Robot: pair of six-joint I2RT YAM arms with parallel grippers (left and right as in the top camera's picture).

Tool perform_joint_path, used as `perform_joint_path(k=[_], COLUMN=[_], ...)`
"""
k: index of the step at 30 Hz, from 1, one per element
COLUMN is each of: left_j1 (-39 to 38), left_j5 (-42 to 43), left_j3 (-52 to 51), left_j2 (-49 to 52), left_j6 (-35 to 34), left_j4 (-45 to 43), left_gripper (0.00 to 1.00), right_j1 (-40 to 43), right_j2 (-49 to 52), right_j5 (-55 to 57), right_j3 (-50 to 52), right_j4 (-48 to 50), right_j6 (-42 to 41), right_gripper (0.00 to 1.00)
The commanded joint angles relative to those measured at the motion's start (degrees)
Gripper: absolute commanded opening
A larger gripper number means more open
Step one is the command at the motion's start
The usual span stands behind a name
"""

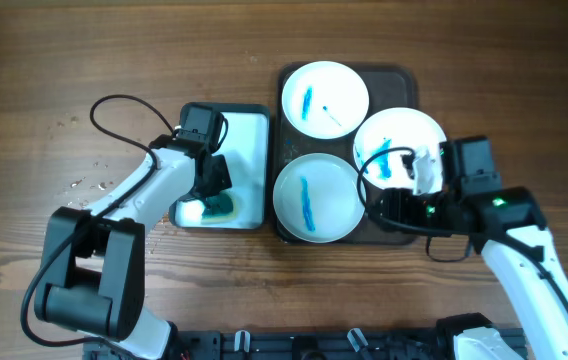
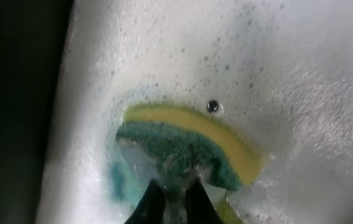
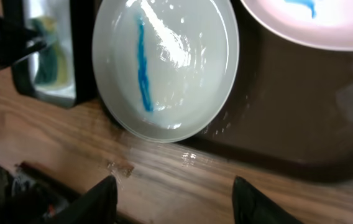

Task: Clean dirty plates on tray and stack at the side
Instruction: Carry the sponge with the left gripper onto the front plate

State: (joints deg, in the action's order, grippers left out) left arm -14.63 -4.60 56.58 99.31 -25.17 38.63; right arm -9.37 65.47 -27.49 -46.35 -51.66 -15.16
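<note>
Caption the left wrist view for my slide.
Left fingers pinch a green-yellow sponge in the soapy white tray.

My left arm (image 1: 139, 190) is white shell over black joints, swelling into a bulky black link far behind the gripper. A thin black cable (image 1: 116, 98) loops out behind the wrist, which carries a square black block. My left gripper (image 2: 175, 202) has two slim black fingers (image 2: 151, 202), tapered like wedges. My right arm (image 1: 524, 270) matches it: white casing and black joints, with a small green light (image 1: 497, 203) glowing just behind the wrist. A second black cable (image 1: 364, 180) curls beside my right gripper (image 3: 179, 199), whose fingertips (image 3: 105, 199) are dark, blunt points.
</note>
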Motion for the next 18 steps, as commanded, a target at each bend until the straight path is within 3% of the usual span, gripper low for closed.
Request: perform_joint_path(k=[1, 5, 9, 18], left_j1=[0.28, 0.26, 0.22, -1.46], left_j5=[1.79, 1.92, 3.85, 14.25], left_j3=[4.17, 14.1, 24.5, 26.21], left_j2=[-0.17, -2.93, -6.47, -9.11], left_j6=[2.4, 4.24, 5.49, 7.28], left_j4=[6.08, 15.47, 23.52, 24.39], left_gripper=[0.04, 0.04, 0.04, 0.04], right_j1=[-0.48, -0.5, -2.38, -8.13], right_j2=[0.68, 4.17, 12.07, 24.68], right_j5=[1.18, 5.92, 6.95, 19.8], right_j3=[4.02, 6.29, 6.29, 6.29], right_j4=[4.7, 8.98, 13.81, 26.8], right_j6=[-1.57, -2.16, -2.51, -8.33], right_gripper=[0.52, 0.43, 0.41, 0.28])
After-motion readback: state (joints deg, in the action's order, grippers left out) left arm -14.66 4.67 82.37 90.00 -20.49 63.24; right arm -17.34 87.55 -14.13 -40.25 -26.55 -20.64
